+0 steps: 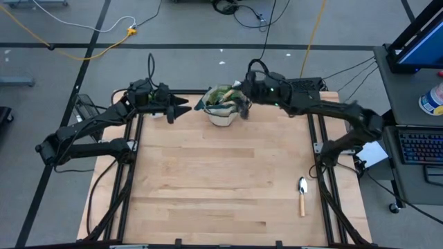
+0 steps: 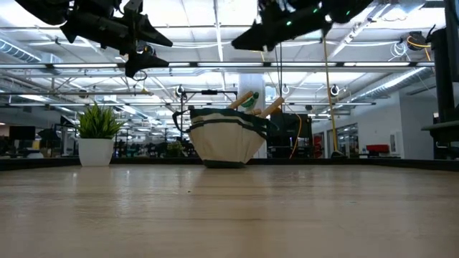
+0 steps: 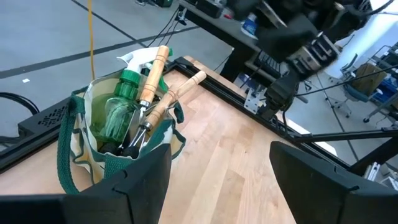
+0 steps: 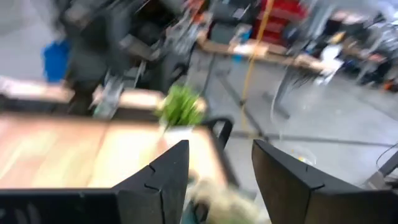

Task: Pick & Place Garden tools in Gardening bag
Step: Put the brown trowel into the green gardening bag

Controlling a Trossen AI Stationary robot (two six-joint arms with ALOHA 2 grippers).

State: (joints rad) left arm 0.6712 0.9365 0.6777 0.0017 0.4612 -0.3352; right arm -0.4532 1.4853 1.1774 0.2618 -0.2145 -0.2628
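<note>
Open-plan robotics lab, ceiling trusses (image 2: 215, 66) (strip-lit), floor cables (image 1: 83, 31)

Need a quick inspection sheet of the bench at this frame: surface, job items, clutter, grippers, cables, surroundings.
Surface: wooden table top, dark rail frame around it.
Job's things: gardening bag at the far edge, holding a green spray bottle and two wooden-handled tools; one trowel lies loose near the right rail.
Clutter: potted plant at the far left edge.
Grippers: left gripper open, empty, beside the bag; right gripper open, empty, over the bag.
Cables: yellow and white leads on the floor.
Surroundings: keyboard on a side desk; no person seen.
</note>
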